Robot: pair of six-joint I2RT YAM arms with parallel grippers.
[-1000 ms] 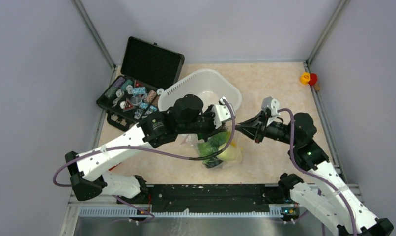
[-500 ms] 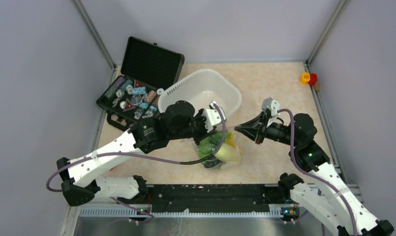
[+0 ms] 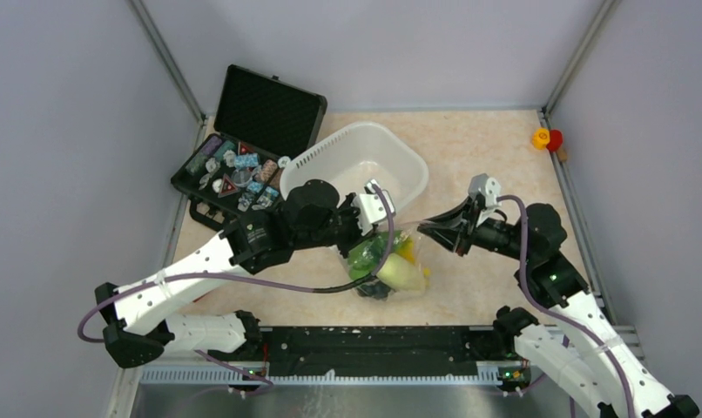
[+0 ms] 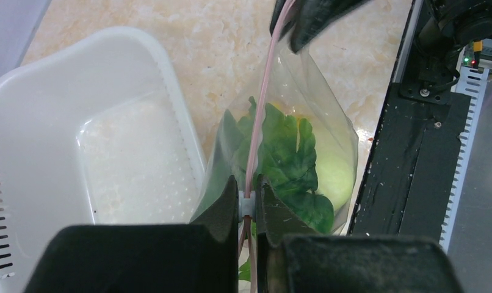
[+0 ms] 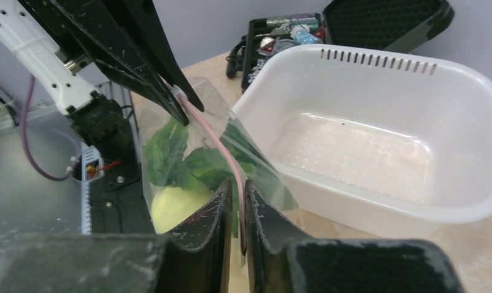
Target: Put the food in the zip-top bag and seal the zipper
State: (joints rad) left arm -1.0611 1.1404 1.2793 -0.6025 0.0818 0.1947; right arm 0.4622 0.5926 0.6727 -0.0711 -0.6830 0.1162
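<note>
The clear zip-top bag (image 3: 391,272) hangs just above the table between both grippers, its mouth pulled taut. Inside it lies the food: green bok choy leaves (image 4: 285,152), a pale rounded piece (image 4: 335,177) and a bit of yellow (image 3: 406,248). My left gripper (image 4: 248,204) is shut on the white slider tab of the pinkish zipper (image 4: 262,104), near the bag's left end (image 3: 362,233). My right gripper (image 5: 238,201) is just opening around the zipper strip at the bag's right end (image 3: 424,229). Between them the strip (image 5: 213,137) looks pressed together.
The white plastic tub (image 3: 356,165) stands just behind the bag. An open black case (image 3: 243,165) of small trinkets sits at the far left. A small yellow and red object (image 3: 546,138) lies in the far right corner. A black rail (image 3: 374,348) lines the near edge.
My left gripper has slid leftward along the zipper, away from the right gripper, and the left arm has drawn back. The right gripper has begun to open and shifted only slightly.
</note>
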